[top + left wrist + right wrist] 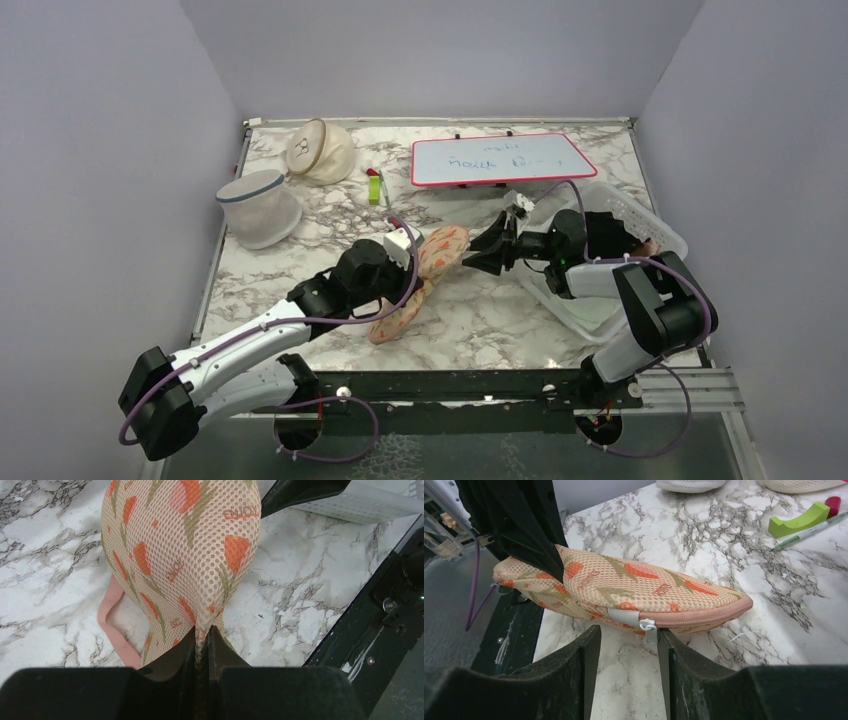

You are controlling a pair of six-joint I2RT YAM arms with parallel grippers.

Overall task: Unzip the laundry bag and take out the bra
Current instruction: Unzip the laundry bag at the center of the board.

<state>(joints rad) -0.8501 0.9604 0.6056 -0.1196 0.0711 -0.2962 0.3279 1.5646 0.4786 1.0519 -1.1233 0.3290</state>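
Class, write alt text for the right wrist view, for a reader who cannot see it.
A flower-printed mesh laundry bag is pinched near one end by the left gripper above a marble table. Its zip pull hangs at the bag's lower edge, between the open fingers of the right gripper.
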